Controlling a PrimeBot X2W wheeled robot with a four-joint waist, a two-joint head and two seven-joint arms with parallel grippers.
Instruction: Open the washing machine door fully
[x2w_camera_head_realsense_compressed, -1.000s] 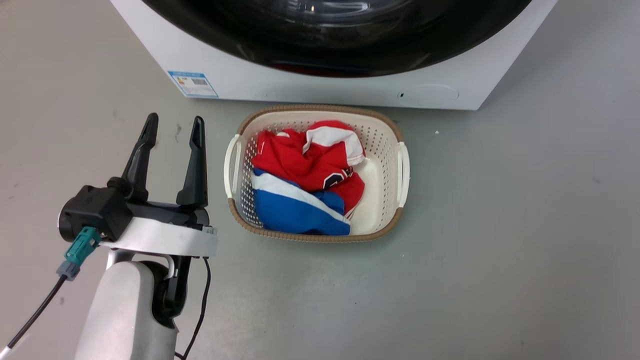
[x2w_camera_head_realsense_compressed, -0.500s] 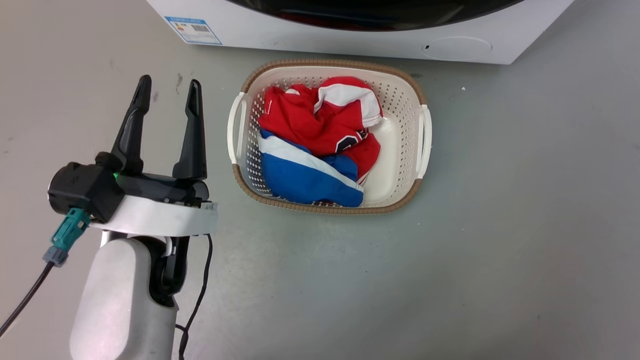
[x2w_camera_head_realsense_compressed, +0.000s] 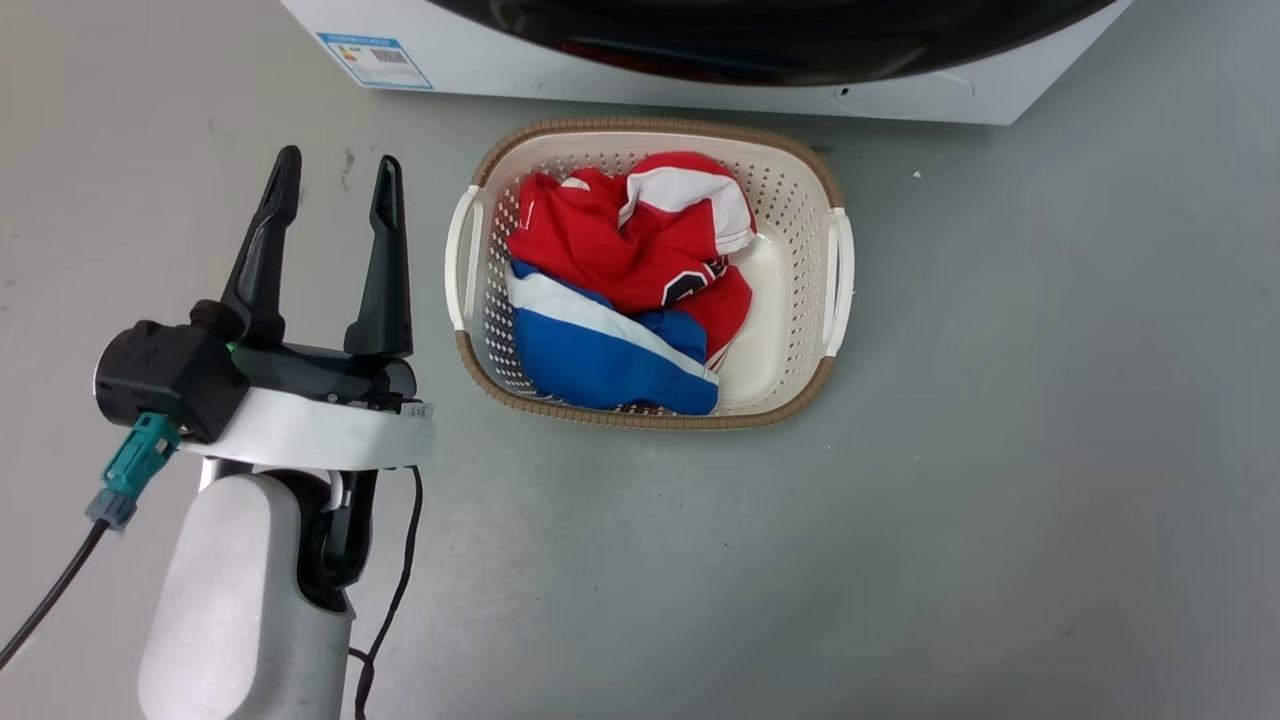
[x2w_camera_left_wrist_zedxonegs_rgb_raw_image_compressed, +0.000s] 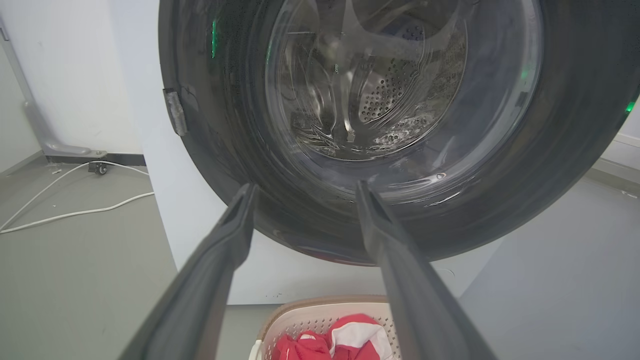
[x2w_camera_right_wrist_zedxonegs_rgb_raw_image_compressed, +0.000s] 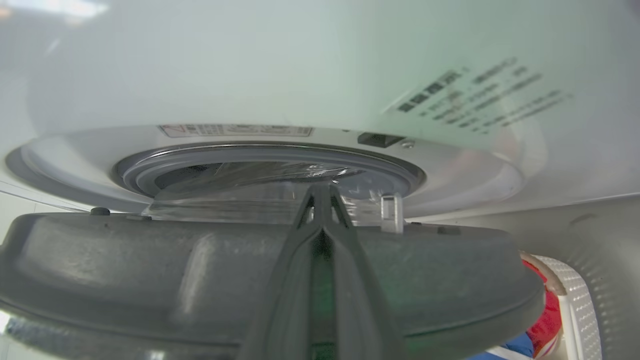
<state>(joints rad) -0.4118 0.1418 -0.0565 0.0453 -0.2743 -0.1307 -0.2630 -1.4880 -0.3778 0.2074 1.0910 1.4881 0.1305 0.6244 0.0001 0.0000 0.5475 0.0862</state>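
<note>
The washing machine (x2w_camera_head_realsense_compressed: 600, 75) is a white box at the top of the head view. Its door (x2w_camera_head_realsense_compressed: 780, 40) is glossy black. In the left wrist view the door (x2w_camera_left_wrist_zedxonegs_rgb_raw_image_compressed: 350, 125) faces me with its clear glass bowl. My left gripper (x2w_camera_left_wrist_zedxonegs_rgb_raw_image_compressed: 304, 186) is open and empty, well short of it, and hangs over the floor left of the basket (x2w_camera_head_realsense_compressed: 335, 175). In the right wrist view the door (x2w_camera_right_wrist_zedxonegs_rgb_raw_image_compressed: 200, 270) is edge-on and ajar. A gap separates it from the machine front (x2w_camera_right_wrist_zedxonegs_rgb_raw_image_compressed: 250, 75). My right gripper (x2w_camera_right_wrist_zedxonegs_rgb_raw_image_compressed: 322, 190) is shut, its fingertips at the door's inner rim.
A cream laundry basket (x2w_camera_head_realsense_compressed: 640, 128) holding red, white and blue clothes (x2w_camera_head_realsense_compressed: 620, 270) stands on the grey floor right before the machine. A blue label (x2w_camera_head_realsense_compressed: 373, 58) marks the machine's lower left. White cables (x2w_camera_left_wrist_zedxonegs_rgb_raw_image_compressed: 75, 212) lie on the floor left of the machine.
The head camera has tilted down, so machine and basket sit higher in the picture. The door's black rim now overlaps the round filter cap. The left gripper holds its pose.
</note>
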